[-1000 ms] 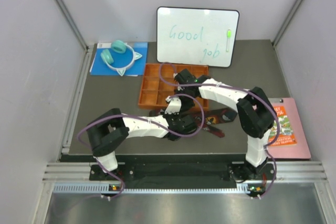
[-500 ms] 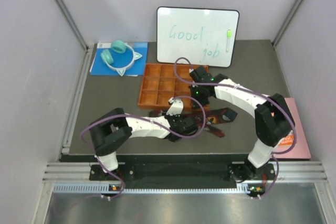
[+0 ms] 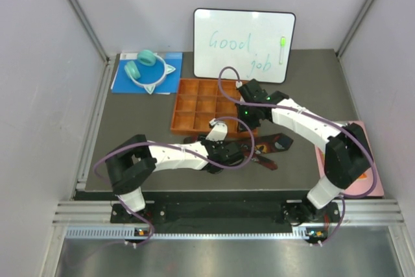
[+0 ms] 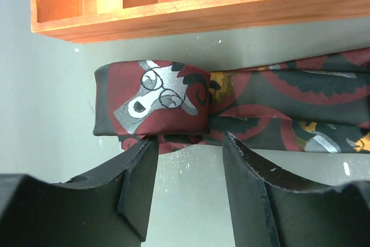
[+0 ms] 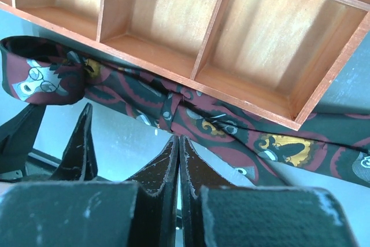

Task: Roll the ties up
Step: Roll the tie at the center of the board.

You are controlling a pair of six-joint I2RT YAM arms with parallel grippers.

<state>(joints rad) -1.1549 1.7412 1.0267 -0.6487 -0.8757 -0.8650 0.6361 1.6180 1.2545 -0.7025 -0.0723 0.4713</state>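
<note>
Rolling has barely started by the look of it. Left gripper (image 4: pixel 188 143) is spread wide, jaws at the near edge of the folded end (image 4: pixel 151 96) (the bit with the fox in glasses), not gripping it. The tie (image 4: pixel 277 99) lies flat on the table (image 4: pixel 52 102) just in front of the orange tray (image 4: pixel 191 18), running off rightwards. Right gripper (image 5: pixel 178 143) is pinched closed on nothing, hovering over the middle stretch. Next move, I'd guess: left clamps that fold and flips it over again while right pins the loose length.
</note>
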